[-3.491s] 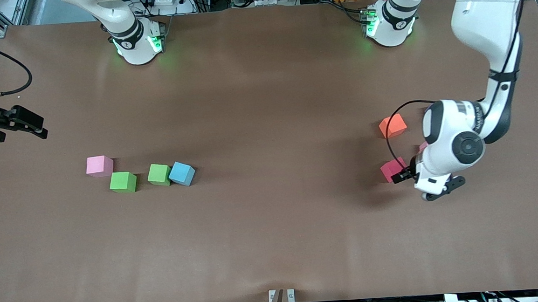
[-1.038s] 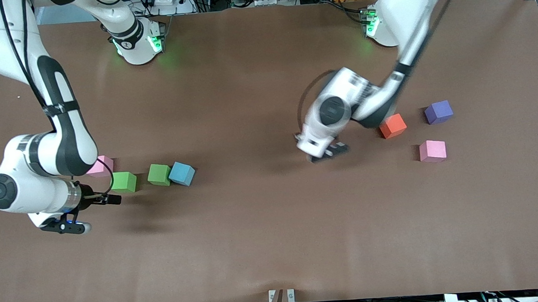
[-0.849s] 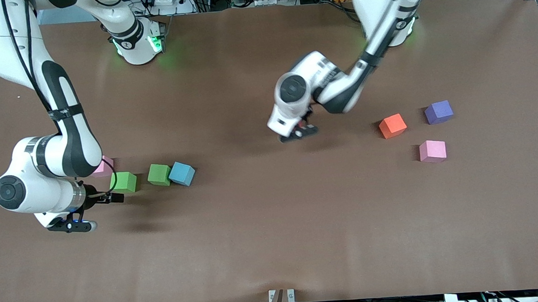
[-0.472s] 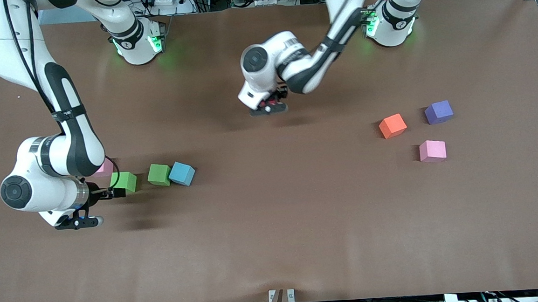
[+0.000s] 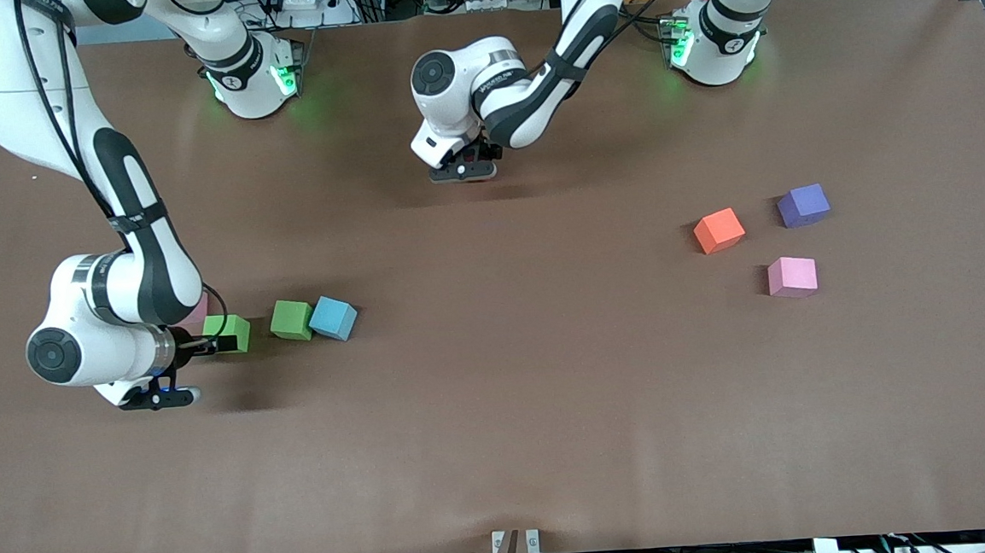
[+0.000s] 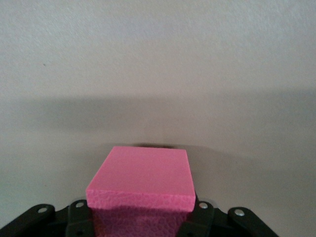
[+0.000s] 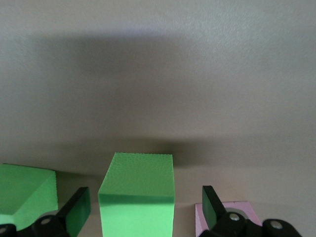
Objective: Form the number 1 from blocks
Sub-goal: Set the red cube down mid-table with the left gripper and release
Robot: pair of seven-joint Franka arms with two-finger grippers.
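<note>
Brown table (image 5: 501,413) lies mostly bare; left claw (image 5: 472,154) pinches a pink block (image 6: 140,190), right claw (image 5: 206,344) spread above a green block (image 7: 138,190).

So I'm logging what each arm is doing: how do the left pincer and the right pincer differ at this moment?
The left pincer is shut on a deep pink block; the right pincer is open, with nothing gripped. The left pincer is up over bare table between the two bases; the right pincer is higher, its fingers still above a green block. Both point down.

A brown table (image 5: 501,413) fills the view, with a small metal bracket (image 5: 515,542) at its near edge.
</note>
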